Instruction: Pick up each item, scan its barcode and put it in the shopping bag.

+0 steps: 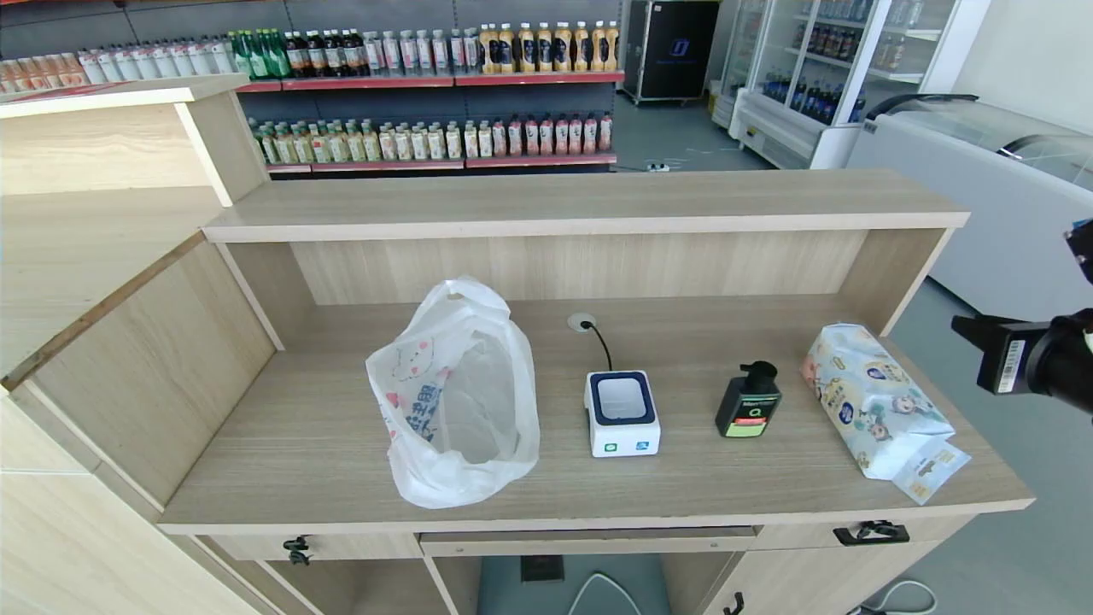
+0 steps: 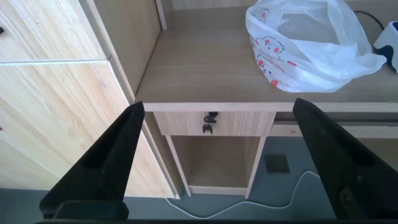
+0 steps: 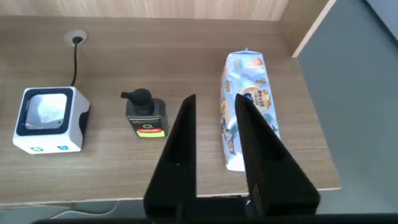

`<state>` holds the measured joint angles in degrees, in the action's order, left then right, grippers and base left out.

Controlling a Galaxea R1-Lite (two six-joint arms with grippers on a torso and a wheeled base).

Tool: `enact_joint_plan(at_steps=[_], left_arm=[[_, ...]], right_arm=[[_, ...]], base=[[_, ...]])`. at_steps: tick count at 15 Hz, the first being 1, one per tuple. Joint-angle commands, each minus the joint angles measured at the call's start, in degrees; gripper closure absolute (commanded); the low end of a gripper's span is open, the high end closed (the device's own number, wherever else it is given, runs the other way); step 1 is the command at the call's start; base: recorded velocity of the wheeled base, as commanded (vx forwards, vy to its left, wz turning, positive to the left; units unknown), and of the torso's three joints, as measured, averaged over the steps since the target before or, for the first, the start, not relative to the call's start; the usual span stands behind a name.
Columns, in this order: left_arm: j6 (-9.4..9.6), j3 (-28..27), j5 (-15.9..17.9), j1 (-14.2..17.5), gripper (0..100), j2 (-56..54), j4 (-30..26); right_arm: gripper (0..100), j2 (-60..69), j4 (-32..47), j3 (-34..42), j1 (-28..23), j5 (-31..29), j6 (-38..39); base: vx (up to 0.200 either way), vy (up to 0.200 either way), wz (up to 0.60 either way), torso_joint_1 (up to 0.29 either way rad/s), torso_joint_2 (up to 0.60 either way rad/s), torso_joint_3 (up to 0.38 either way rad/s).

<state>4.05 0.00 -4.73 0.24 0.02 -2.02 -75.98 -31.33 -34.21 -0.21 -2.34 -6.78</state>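
A white plastic shopping bag stands open-mouthed on the left half of the wooden counter. To its right sits the white barcode scanner, with its cable running to a hole in the counter. Further right are a black pump bottle and a printed soft pack. My right gripper hovers above the counter's right end, over the pack's near side, narrowly open and empty. My left gripper is wide open and empty, held high in front of the counter's left front edge.
The counter has a raised back shelf and a side wall on the left. Drawers with keys sit under its front edge. My right arm hangs off the counter's right side. Drink shelves and fridges stand far behind.
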Motion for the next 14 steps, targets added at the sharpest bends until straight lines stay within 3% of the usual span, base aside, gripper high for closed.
enact_joint_plan(at_steps=[1, 2, 7, 14], left_arm=[[0.00, 0.00, -0.02, 0.02, 0, -0.02, 0.00], [0.00, 0.00, -0.02, 0.02, 0, 0.06, 0.00], [0.00, 0.00, -0.02, 0.02, 0, -0.02, 0.00], [0.00, 0.00, -0.02, 0.02, 0, -0.02, 0.00]], right_arm=[[0, -4.88, -0.14, 2.04, -2.43, 4.71, 0.27], [0, -6.02, -0.14, 3.53, -5.51, 12.62, -1.48], [0, -18.94, -2.77, -0.51, -14.65, 28.00, -12.21], [0, -26.50, -2.51, -3.94, -13.33, 34.68, -14.84]], base=[[0.000, 0.000, 0.00, 0.000, 0.00, 0.000], [0.000, 0.000, 0.00, 0.000, 0.00, 0.000], [0.000, 0.000, 0.00, 0.000, 0.00, 0.000], [0.000, 0.000, 0.00, 0.000, 0.00, 0.000]])
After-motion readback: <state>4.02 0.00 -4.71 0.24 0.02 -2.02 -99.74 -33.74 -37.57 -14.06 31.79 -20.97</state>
